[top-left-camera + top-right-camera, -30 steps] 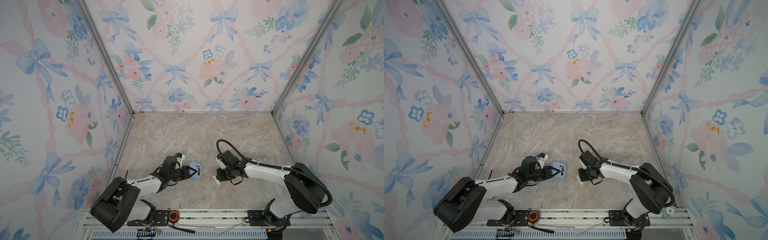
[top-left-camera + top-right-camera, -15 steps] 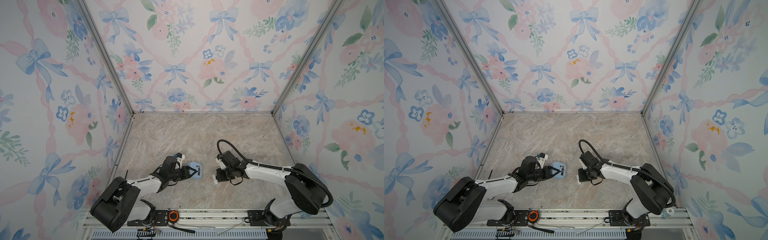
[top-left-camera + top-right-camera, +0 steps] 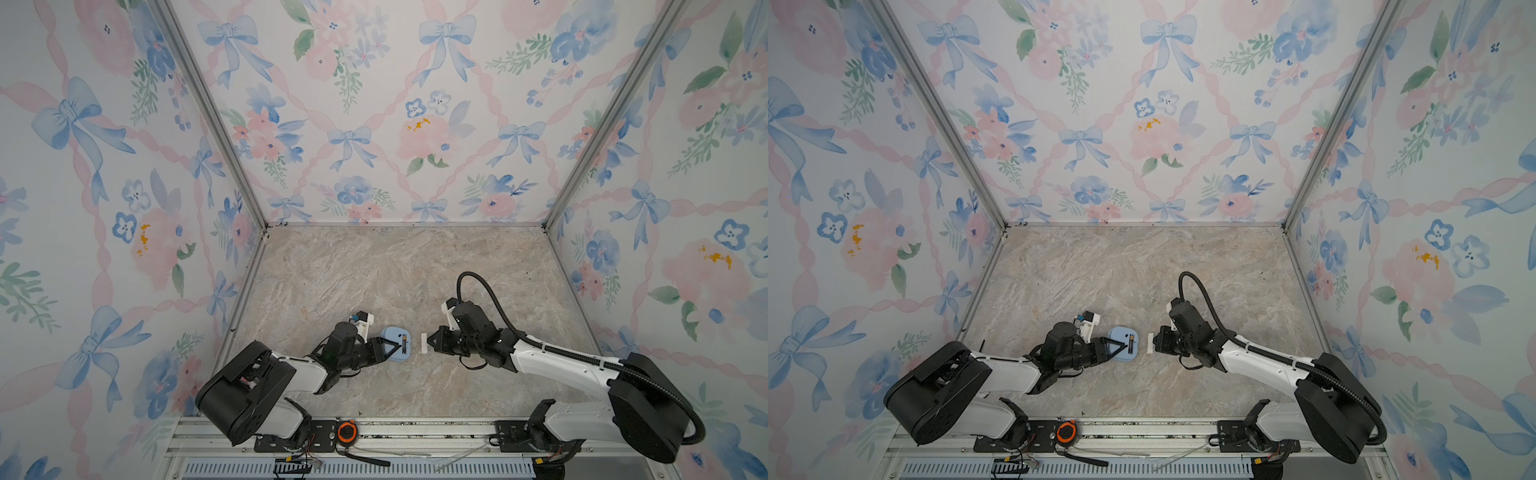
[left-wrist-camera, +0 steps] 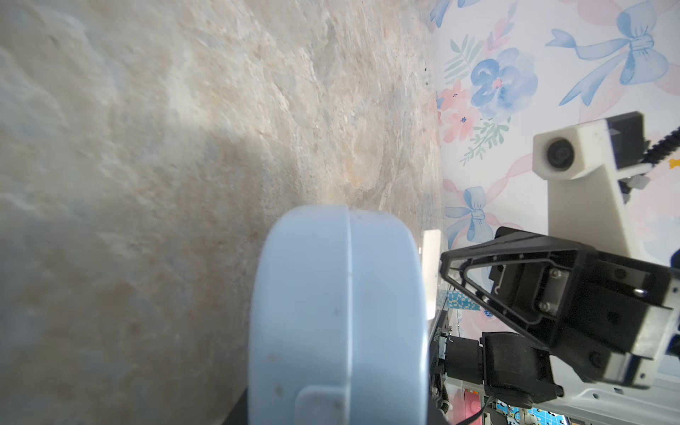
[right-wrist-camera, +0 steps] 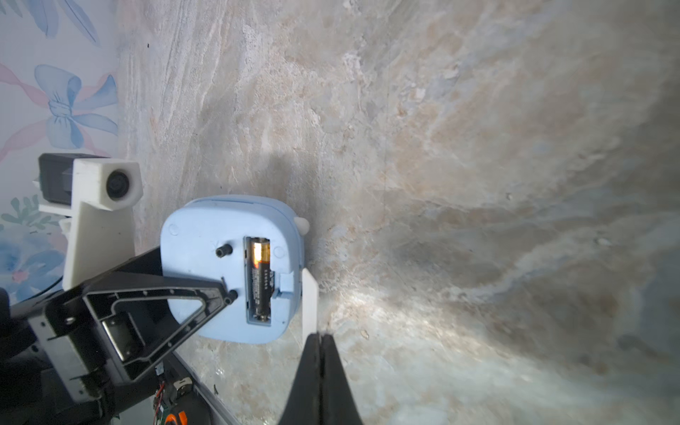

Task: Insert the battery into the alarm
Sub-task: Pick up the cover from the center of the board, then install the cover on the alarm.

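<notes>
Closure of the right gripper [image 5: 321,336] is the fresh change: a moment ago its jaws stood slightly apart over the white cover [image 5: 309,298], which lay low on the table [image 5: 478,184]. Now they are pressed tight together, with the cover's near end caught at their tips. In both top views the cover has come up a little and sits closer to the alarm [image 5: 198,250] than it did a second ago.

The left gripper [image 3: 395,345] has shifted a little to the right, alarm and all. It clamps the alarm narrowly, one finger laid across the blue back, and holds the clock roughly flat so that its back faces up.

The battery [image 5: 259,283] already lies lengthwise in the slot [image 5: 257,320], copper end away from the right gripper's tips, black body filling the rest of the recess. It looks seated, though whether it is pressed fully home cannot be told.

So the insertion itself appears done — what remains, by my reading, is closing the compartment. The cover stands edge-on just beside the alarm's rim, not yet over the opening, so it probably has to be turned flat and lined up with the slot before it can snap in.
</notes>
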Tool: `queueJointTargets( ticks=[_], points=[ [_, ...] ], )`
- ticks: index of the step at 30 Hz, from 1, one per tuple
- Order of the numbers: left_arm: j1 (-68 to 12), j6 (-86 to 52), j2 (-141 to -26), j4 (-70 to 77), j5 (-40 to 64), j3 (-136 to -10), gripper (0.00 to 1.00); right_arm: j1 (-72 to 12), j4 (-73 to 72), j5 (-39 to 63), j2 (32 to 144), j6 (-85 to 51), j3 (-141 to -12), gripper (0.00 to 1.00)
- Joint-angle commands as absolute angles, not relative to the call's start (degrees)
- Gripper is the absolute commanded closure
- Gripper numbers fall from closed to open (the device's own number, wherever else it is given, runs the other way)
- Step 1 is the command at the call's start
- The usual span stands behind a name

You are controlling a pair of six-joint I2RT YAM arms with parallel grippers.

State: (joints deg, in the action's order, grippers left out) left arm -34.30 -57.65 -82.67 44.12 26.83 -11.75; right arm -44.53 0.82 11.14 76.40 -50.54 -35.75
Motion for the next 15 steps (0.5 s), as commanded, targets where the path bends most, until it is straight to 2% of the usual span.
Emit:
queueJointTargets(
  ticks=[1, 15],
  points=[
    [-34.63, -57.48, -87.12, 33.29, 22.37, -9.82, 1.00, -46.11, -3.78, 10.31, 80.29, -53.92, -38.73, 1.00],
    [-34.63, -57.33, -87.58, 33.29, 22.39, -9.98, 1.00, -46.89, -10.80, 15.15, 86.23, -56.72, -40.34, 1.00]
  ],
)
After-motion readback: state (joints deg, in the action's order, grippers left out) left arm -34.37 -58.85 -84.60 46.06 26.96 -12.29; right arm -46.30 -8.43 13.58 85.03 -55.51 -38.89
